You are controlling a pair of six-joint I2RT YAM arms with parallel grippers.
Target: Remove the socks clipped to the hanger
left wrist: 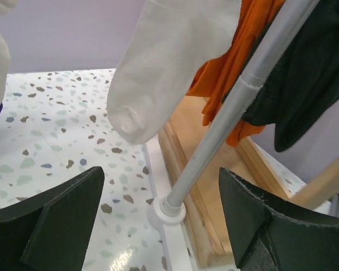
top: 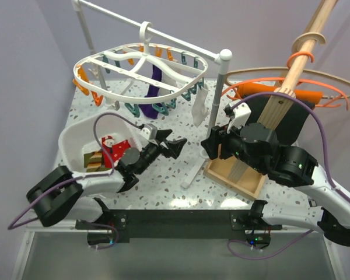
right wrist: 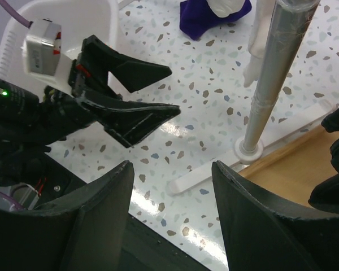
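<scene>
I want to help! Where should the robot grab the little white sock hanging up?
Best bet: pinch the small white fabric sock at its rounded toe, coming from below with the open left gripper. The toe hangs lowest and free; the top is clipped to the white plastic hanger.

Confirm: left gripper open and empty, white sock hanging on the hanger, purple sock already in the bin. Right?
No. The purple sock is not in the bin; it hangs from the hanger, as the top external view shows. The left gripper is open and empty, and the white sock hangs on the hanger.
</scene>
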